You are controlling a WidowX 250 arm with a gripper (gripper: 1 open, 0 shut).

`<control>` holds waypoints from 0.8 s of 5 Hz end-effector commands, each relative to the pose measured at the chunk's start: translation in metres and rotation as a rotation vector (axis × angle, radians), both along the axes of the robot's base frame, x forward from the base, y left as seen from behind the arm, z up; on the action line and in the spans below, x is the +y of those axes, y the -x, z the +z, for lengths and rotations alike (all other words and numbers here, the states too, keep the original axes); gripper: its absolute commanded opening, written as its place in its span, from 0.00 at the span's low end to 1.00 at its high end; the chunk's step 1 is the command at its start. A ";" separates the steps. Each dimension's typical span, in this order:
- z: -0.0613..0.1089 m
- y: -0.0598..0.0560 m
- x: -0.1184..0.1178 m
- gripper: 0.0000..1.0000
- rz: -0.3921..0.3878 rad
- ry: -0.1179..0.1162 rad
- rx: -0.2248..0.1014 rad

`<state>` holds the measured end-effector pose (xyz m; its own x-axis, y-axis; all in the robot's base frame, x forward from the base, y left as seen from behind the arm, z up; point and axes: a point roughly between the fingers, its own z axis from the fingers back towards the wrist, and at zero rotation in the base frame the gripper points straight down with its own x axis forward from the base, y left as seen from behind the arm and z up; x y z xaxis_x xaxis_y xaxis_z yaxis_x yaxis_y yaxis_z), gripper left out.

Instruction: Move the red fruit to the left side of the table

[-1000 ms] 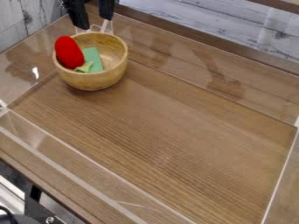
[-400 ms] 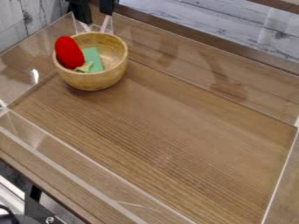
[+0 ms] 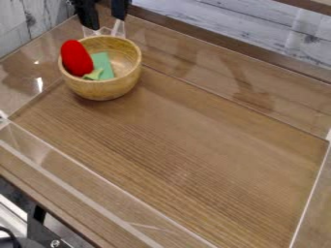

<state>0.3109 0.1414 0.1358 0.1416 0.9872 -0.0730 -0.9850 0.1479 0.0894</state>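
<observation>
At the top left edge we see the two dark fingers [image 3: 87,15] of the black gripper [image 3: 101,15]; they stand spread apart with a clear gap between them and nothing held; the gripper points down, above the far rim of the round light wooden bowl [image 3: 106,87]. Inside that bowl we find the small matte red strawberry-shaped fruit [image 3: 76,56], leaning against the left inner wall; just beside it, touching, lies the flat green rectangular block [image 3: 101,66]. The bowl sits on the brown wood-grain tabletop [image 3: 195,145] near its far left corner; the rest of the surface stretches toward us in long grain lines with soft reflections. Low clear plastic walls [image 3: 39,145] edge the table; behind it we see a pale whitewashed plank backdrop [image 3: 258,24]; dark hardware [image 3: 45,237] shows at the bottom left.
</observation>
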 end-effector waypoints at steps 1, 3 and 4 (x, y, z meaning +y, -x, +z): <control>0.024 0.000 -0.005 1.00 -0.016 -0.038 -0.056; 0.025 0.001 -0.008 1.00 -0.017 -0.043 -0.044; 0.026 0.002 -0.010 1.00 -0.017 -0.046 -0.038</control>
